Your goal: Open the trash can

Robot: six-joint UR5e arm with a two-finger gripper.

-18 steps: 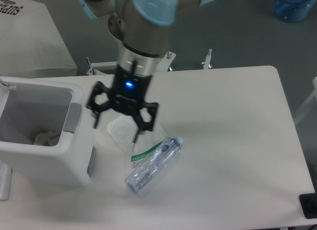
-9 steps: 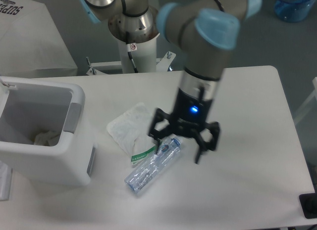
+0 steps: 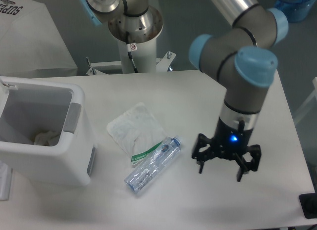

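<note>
The white boxy trash can (image 3: 59,161) stands at the table's left edge. Its top is open and I see inside, where a crumpled white wad (image 3: 47,137) lies at the bottom. The lid stands raised at the far left, mostly out of frame. A grey tab (image 3: 74,118) sits on the right rim and a grey handle (image 3: 91,161) on the right side. My gripper (image 3: 221,172) is open and empty, pointing down over the table's right half, far from the trash can.
A clear plastic bottle (image 3: 151,164) lies on its side in the middle of the table. A white wrapper (image 3: 135,128) lies beside it. The arm's base (image 3: 134,32) rises behind the table. A blue container (image 3: 297,7) stands at the top right.
My gripper has swept from beside the trash can rightward across the bottle to the table's right half. It stayed open. The trash can's top stayed open throughout.
</note>
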